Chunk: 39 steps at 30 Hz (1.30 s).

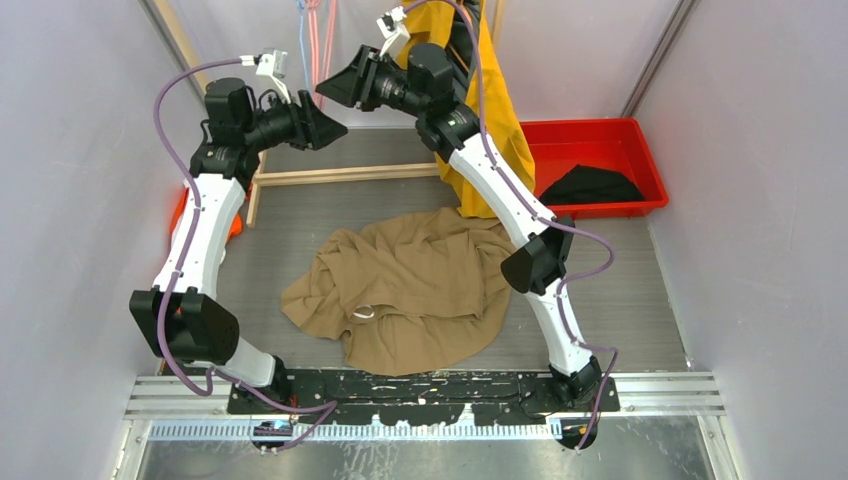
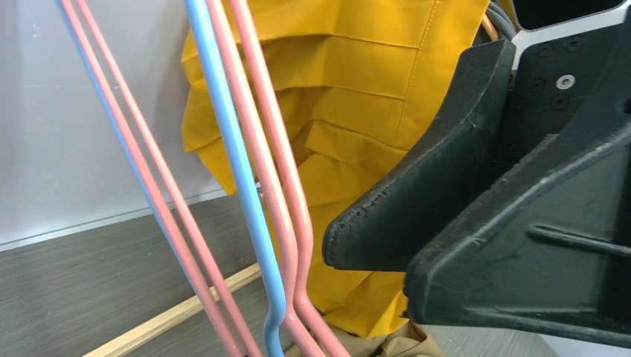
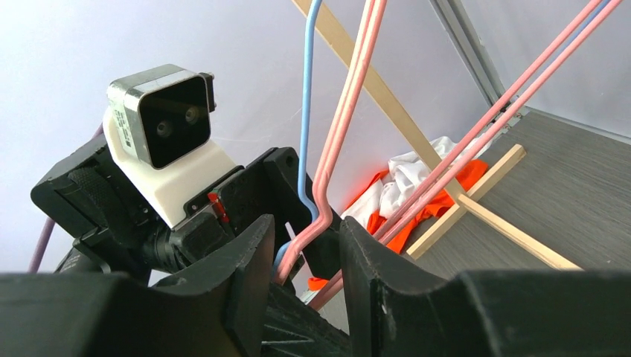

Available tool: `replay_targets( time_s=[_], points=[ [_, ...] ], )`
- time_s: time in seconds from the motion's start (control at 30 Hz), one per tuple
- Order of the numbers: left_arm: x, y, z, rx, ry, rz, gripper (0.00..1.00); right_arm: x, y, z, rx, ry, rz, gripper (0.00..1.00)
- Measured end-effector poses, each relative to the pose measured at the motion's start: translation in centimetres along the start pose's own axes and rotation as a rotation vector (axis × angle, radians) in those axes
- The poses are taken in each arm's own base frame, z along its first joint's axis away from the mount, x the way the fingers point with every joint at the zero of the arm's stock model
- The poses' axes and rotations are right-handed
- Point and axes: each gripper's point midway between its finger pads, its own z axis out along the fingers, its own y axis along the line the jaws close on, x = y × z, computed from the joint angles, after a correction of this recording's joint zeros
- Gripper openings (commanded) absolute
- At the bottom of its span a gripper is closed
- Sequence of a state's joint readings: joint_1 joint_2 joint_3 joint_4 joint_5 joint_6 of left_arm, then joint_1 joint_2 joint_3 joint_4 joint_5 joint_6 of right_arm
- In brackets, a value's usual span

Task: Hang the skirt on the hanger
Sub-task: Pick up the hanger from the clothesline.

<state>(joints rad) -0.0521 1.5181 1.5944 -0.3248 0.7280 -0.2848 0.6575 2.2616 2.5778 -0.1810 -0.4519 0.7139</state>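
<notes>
The tan skirt (image 1: 410, 290) lies crumpled on the table between the arm bases; a corner shows in the left wrist view (image 2: 394, 346). Pink hangers (image 3: 327, 201) and a blue hanger (image 3: 303, 149) hang at the back left (image 1: 318, 45), also seen in the left wrist view (image 2: 279, 186). My right gripper (image 3: 301, 253) is raised at the hangers (image 1: 328, 88), open, with the bend of a pink hanger just beyond its fingertips, not touching. My left gripper (image 1: 338, 128) is raised just below, facing it; its own fingers are hidden, and the right gripper's fingers (image 2: 446, 186) fill its view.
A yellow garment (image 1: 500, 120) hangs at the back behind the right arm. A red bin (image 1: 590, 125) with a black cloth (image 1: 592, 187) stands at the back right. An orange and white cloth (image 3: 417, 186) lies at the back left by a wooden frame (image 1: 340, 175).
</notes>
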Motion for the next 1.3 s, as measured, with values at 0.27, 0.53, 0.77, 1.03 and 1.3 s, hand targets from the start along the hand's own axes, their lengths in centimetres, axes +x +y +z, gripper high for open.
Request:
replay_targets(
  time_s=[0.27,0.53,0.77,1.03,1.3],
  points=[
    [-0.1,-0.8,0.0,0.042,-0.002,-0.011,0.53,-0.2,0.0,0.3,-0.009,-0.011,-0.004,0.4],
    [0.0,-1.7,0.0,0.085,0.007,-0.015,0.53,-0.1,-0.2,0.6,-0.017,-0.018,0.007,0.36],
    [0.0,-2.6,-0.3,0.107,0.007,-0.01,0.52,0.1,-0.4,0.9,-0.022,-0.017,0.016,0.26],
    [-0.1,-2.8,-0.5,0.108,0.004,-0.007,0.52,-0.1,0.0,0.9,-0.04,-0.025,0.01,0.07],
    [-0.3,-2.5,-0.9,0.071,-0.002,0.003,0.54,-0.1,0.0,1.0,-0.047,-0.031,-0.005,0.02]
  ],
)
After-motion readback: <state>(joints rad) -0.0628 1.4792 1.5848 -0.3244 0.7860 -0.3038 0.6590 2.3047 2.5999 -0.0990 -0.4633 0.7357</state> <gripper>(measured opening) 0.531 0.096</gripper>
